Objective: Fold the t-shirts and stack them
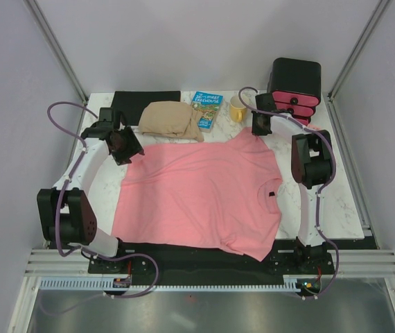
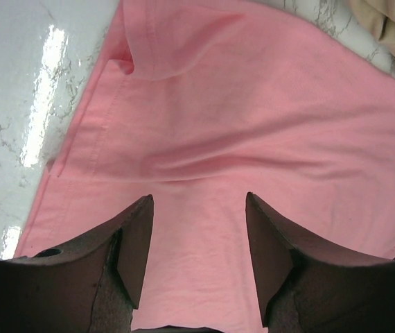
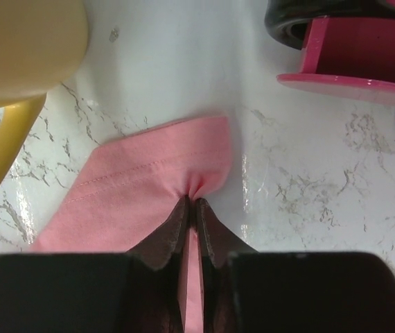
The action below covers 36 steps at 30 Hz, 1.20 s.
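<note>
Your marble table carries the salmon-pink t-shirt, which is spread flat across its middle with the neck to the right and the hem to the left. The black box with pink drawer fronts stands at the far right corner. Along the far edge you have a folded tan cloth, a book just right of it, then a yellow mug. Your left gripper hangs over the shirt's far left part, fingers spread wide. Your right gripper is pinching the far sleeve's edge, near the mug.
</note>
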Available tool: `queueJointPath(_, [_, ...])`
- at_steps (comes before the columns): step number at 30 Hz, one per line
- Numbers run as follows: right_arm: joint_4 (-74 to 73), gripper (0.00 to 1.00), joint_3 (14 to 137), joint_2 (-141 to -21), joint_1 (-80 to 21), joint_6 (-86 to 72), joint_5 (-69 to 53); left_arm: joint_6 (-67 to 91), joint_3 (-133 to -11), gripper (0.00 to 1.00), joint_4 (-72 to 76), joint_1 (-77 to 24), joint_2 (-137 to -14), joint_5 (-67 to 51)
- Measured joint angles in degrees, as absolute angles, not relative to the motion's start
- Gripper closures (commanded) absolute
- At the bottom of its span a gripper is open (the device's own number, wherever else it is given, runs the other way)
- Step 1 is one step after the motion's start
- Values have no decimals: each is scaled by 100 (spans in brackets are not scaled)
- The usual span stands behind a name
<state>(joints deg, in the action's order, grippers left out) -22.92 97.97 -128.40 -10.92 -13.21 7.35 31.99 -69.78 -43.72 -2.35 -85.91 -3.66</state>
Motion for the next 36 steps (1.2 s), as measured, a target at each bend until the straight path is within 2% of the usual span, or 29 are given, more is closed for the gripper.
queueJointPath(17, [-2154, 91, 9535, -12617, -1146, -1170, 777, 3197, -8235, 36, -4372, -119, -10372, 113])
queueJointPath(29, [-2141, 94, 9365, -12352, -1219, -1175, 727, 3205, -9850, 36, -4630, 3, -11747, 270])
queueJointPath(36, [-2143, 94, 9351, -12342, -1227, -1175, 672, 3336, -10022, 37, -4801, 139, -12234, 294])
